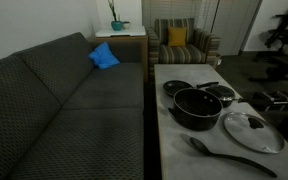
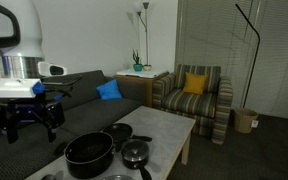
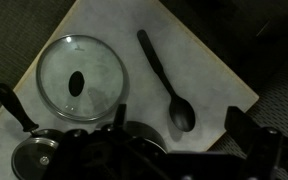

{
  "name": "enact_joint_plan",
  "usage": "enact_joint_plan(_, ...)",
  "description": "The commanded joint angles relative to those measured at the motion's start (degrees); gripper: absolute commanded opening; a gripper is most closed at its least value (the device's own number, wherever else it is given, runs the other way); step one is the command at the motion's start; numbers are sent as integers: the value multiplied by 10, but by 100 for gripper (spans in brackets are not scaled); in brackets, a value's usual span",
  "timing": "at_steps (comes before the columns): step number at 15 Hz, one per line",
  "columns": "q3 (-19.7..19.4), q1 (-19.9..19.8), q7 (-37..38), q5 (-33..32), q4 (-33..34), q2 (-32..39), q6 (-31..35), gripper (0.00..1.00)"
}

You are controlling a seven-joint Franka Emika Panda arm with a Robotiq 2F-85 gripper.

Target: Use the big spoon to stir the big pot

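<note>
The big spoon point(image 3: 165, 77) is long and black and lies flat on the pale table, its oval bowl point(image 3: 181, 115) near the table corner; in an exterior view the spoon point(image 1: 227, 155) lies at the near end. The big pot point(image 1: 196, 107) point(image 2: 89, 155) stands mid-table, dark inside. My gripper point(image 2: 26, 117) hangs well above the table end, open and holding nothing. In the wrist view the gripper point(image 3: 182, 122) is above the spoon's bowl, with its fingers point(image 3: 244, 125) wide apart. The gripper body hides most of the pot there.
A round glass lid point(image 3: 81, 80) point(image 1: 251, 131) lies beside the spoon. Smaller black pans point(image 1: 179, 87) point(image 1: 220, 92) point(image 2: 136, 153) stand by the pot. A grey couch point(image 1: 64, 100) runs along the table point(image 2: 169, 125); a striped armchair point(image 2: 196, 95) stands beyond.
</note>
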Motion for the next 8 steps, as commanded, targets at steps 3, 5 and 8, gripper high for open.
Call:
enact_joint_plan(3, 13, -16, -12, 1, 15, 18, 0, 100)
enact_joint_plan(5, 20, -27, -28, 11, 28, 39, 7, 100)
enact_joint_plan(8, 30, -46, -54, 14, 55, 86, 26, 100)
